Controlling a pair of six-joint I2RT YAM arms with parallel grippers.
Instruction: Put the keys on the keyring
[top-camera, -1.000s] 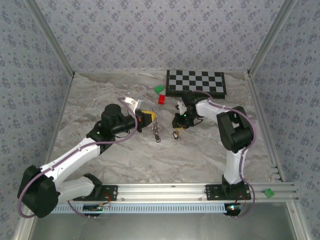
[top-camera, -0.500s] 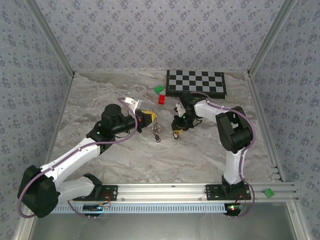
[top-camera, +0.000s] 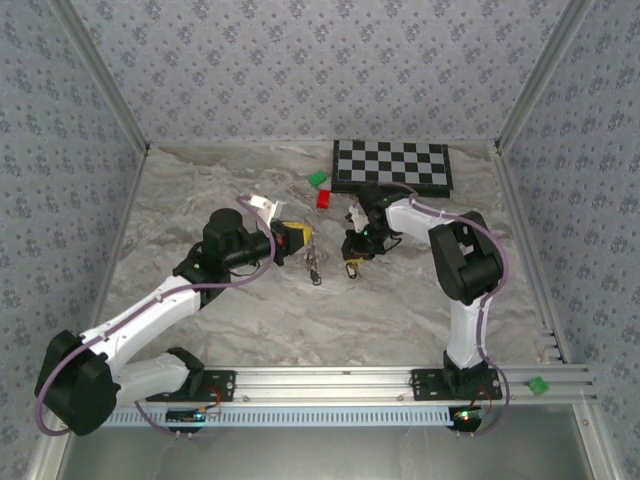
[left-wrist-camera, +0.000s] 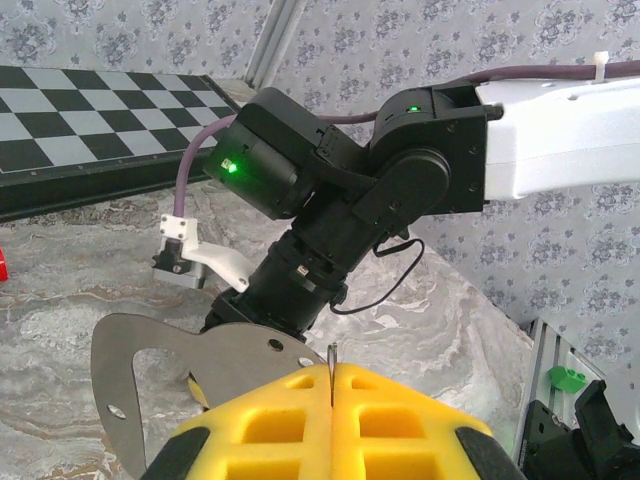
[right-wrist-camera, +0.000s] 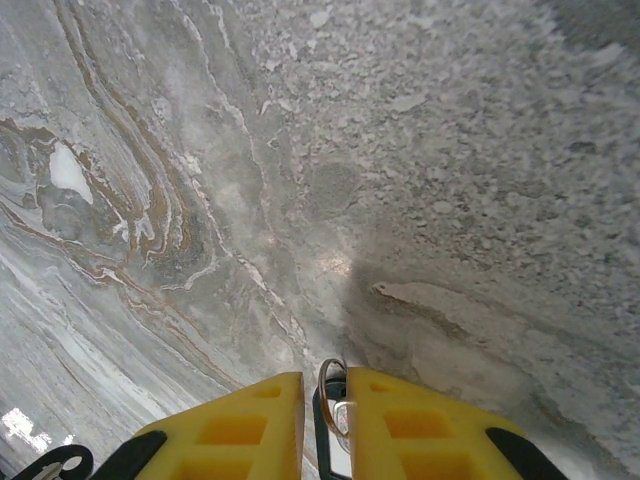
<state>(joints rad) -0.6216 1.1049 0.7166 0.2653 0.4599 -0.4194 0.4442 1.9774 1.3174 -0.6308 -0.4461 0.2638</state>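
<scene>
The right gripper (right-wrist-camera: 325, 392) is closing on a small metal ring with a black loop just above the marbled grey counter (right-wrist-camera: 200, 200). It is edging slightly toward the left gripper (left-wrist-camera: 331, 388), which is staying clamped on what looks like the thin silvery wire keyring (left-wrist-camera: 330, 354). Threading appears to be nearing.

— What's on the marbled table (top-camera: 380, 310)?
— A checkerboard (top-camera: 392, 165) at one o'clock, flat at the far edge. At twelve, a green block (top-camera: 318, 178), with a red block (top-camera: 325, 198) just nearer.
</scene>
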